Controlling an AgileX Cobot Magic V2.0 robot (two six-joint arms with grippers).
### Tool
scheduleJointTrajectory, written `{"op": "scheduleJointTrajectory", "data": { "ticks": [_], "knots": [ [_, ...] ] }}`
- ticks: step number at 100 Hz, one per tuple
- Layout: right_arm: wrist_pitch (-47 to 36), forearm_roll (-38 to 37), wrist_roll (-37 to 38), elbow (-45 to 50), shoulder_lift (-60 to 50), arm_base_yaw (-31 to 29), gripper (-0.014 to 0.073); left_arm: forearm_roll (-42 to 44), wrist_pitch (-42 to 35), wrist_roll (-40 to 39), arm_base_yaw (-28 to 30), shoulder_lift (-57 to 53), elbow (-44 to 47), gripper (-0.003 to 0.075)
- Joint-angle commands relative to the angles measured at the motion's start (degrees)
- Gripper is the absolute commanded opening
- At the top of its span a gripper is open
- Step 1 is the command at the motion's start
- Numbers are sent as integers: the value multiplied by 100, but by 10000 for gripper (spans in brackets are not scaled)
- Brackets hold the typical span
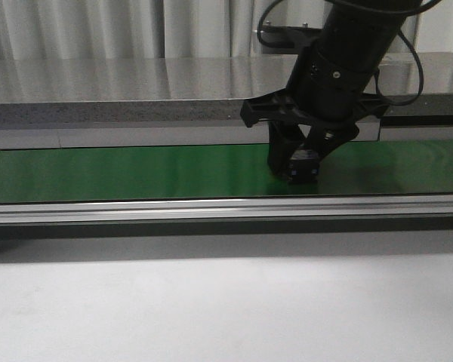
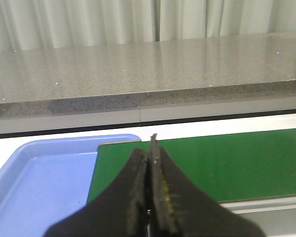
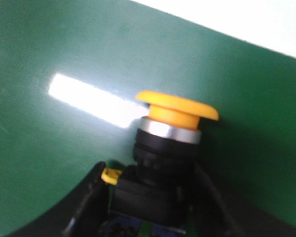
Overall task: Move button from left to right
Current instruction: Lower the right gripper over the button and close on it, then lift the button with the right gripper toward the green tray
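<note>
The button shows in the right wrist view with its yellow mushroom cap [image 3: 177,107] pointing away from the camera and its black body between the fingers. My right gripper [image 3: 150,200] is shut on that body, low over the green belt [image 3: 64,59]. In the front view the right gripper [image 1: 296,164] reaches down onto the belt right of centre, with the button's dark body [image 1: 304,168] at its tip; the cap is hidden there. My left gripper [image 2: 151,153] is shut and empty, held level and pointing toward the belt's left end. The left arm is out of the front view.
A blue tray [image 2: 39,187] lies beside the left end of the green belt [image 1: 136,172]. A metal rail [image 1: 211,209] runs along the belt's near side. A grey stone counter [image 1: 136,83] and curtains stand behind. A pale table surface [image 1: 211,302] lies in front.
</note>
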Motion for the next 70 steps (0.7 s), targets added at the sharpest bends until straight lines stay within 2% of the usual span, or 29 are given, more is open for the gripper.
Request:
{"op": "scheduleJointTrajectory", "data": {
  "ticks": [1, 20, 34, 56, 70],
  "knots": [
    [-92, 7, -57, -222, -345, -8, 236, -19, -463, -22, -46, 46, -158, -20],
    [179, -155, -57, -422, -868, -79, 237, -19, -463, -22, -46, 46, -158, -20],
    [354, -558, -57, -451, -1434, -483, 237, -19, -463, -22, -46, 46, -158, -20],
    [744, -1173, -57, -451, -1990, -1968, 237, -19, -463, -22, -46, 46, -158, -21],
    [815, -1290, -62, -441, -1978, -2871, 237, -19, -463, -22, -46, 46, -158, -20]
  ]
}}
